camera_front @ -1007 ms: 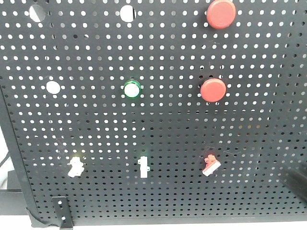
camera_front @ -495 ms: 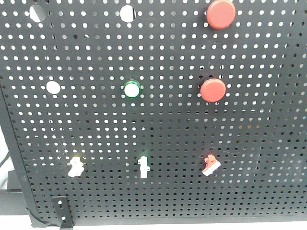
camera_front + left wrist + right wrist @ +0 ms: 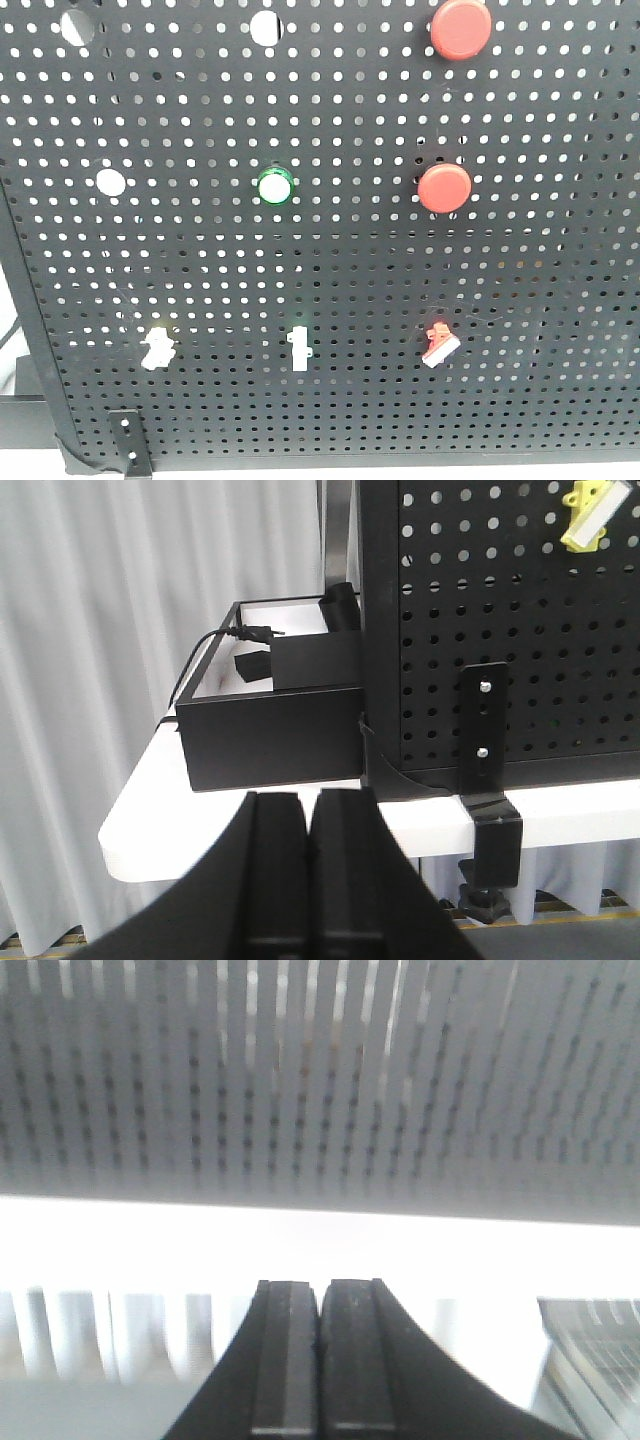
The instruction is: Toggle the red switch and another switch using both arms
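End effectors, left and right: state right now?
Left end effector: closed, holding nothing, below the pegboard's edge.
Right end effector: closed, holding nothing.

Pale pleated curtains (image 3: 110, 630) hang behind a white table (image 3: 150, 825).

Left gripper (image 3: 309, 810), right gripper (image 3: 320, 1300): black, curved.

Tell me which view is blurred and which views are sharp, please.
Right wrist view: the pegboard smears into vertical streaks, with the white band below overexposed. Left wrist view: sharp, evenly lit. Front view: sharp, the red switch clear.
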Controlling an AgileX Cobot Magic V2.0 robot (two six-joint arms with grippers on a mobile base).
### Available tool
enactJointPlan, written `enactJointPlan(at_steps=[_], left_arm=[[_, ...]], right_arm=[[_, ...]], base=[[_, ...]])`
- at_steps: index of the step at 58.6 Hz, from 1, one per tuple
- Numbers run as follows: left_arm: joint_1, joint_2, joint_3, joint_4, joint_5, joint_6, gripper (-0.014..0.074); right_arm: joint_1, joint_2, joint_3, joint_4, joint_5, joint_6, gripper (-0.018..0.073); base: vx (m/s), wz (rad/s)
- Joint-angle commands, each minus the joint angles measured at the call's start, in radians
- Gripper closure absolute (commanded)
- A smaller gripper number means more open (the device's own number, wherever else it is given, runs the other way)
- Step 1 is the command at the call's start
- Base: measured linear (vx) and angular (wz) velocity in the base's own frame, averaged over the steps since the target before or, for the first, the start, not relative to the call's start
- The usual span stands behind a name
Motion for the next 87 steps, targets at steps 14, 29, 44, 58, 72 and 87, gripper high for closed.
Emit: enactJointPlan(at_steps=[14, 29, 44, 58, 72, 87], left_arm=[[0.001, -0.017, 0.019, -0.011, -0.079, -0.006, 0.0594], [0.001, -0.017, 0.019, -0.011, -0.079, -0.006, 0.0594], [0.001, -0.017, 0.019, -0.011, -0.079, -0.006, 0.0594], [0.001, -0.017, 0.019, -0.011, -0.079, -0.006, 0.0594], [0.001, -0.017, 0.019, -0.011, -0.079, -0.006, 0.0594], [0.001, -0.017, 0.019, -0.011, -0.079, -0.006, 0.0594]], right_arm=[[-0.003, -0.011, 0.009, 0.013, -0.118, 0.008, 0.0566], [0.051, -0.011, 0.009, 0.003, -0.113, 0.007, 0.0566], [0.072, -0.011, 0.009, -0.040, -0.098, 0.007, 0.0566], [0.072, -0.011, 0.009, -0.040, -0.098, 0.007, 0.0566], [0.072, -0.011, 0.009, -0.040, -0.097, 0.007, 0.0566], [0.072, -0.011, 0.009, -0.040, -0.097, 0.007, 0.0566]], base=[[0.00, 0.00], [0.00, 0.00], [0.00, 0.00], [0.00, 0.00], [0.00, 0.00], [0.00, 0.00]])
